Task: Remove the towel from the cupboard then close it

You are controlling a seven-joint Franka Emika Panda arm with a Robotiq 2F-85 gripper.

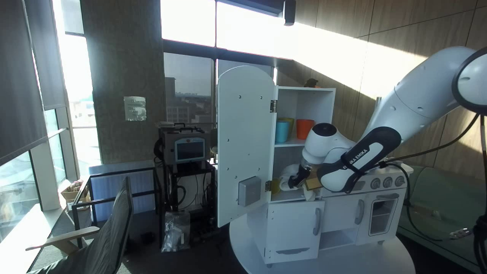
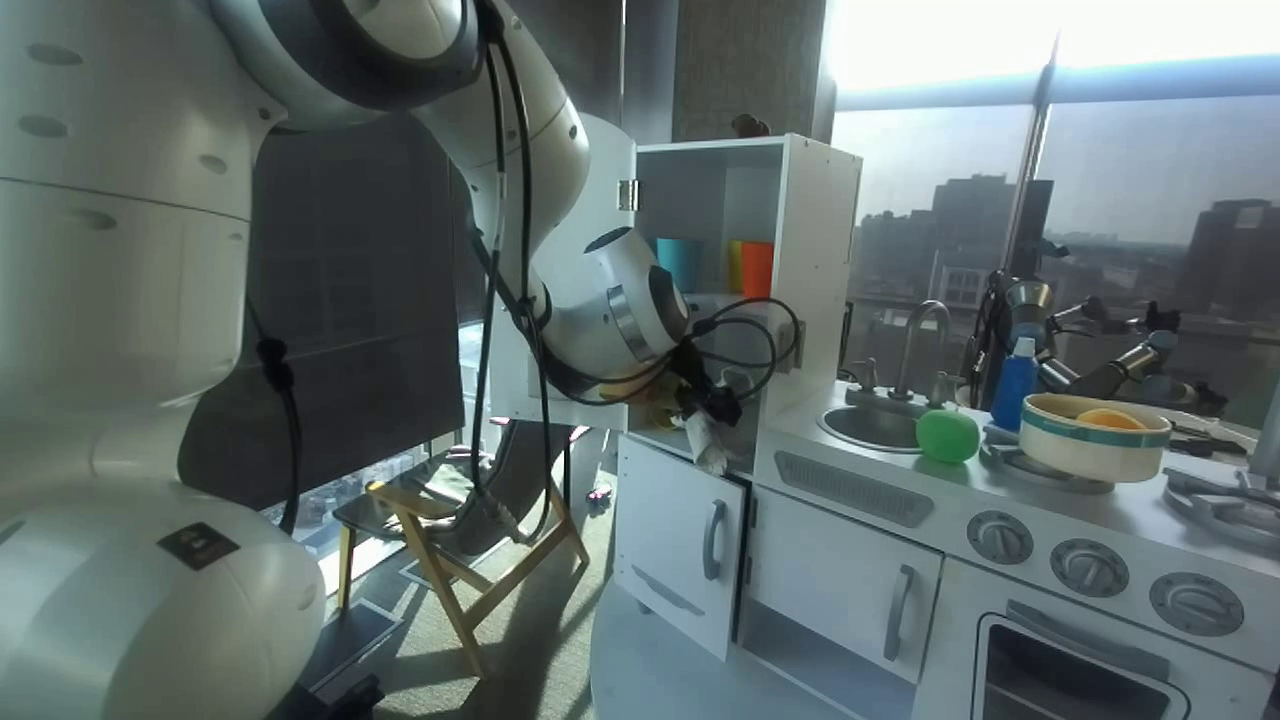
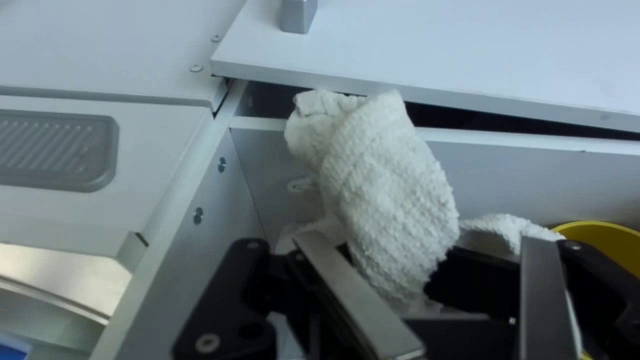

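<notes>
Right of centre in an exterior view, take the cupboard (image 1: 286,153) for rigid white board; to close, push its tall door (image 1: 245,140), wide open mid-frame, by the outer edge. Mid-frame in the wrist view, find the towel (image 3: 390,195) at the lower open shelf (image 3: 505,170), partly past its front edge: probably light, soft, limp, hardly slippery or fragile, best pinched by a thick fold; white, nubbly, bunched. At lower right there, see the gripper (image 3: 427,270) and its fingers (image 3: 544,295), towel between; cannot tell whether clamped on it.
</notes>
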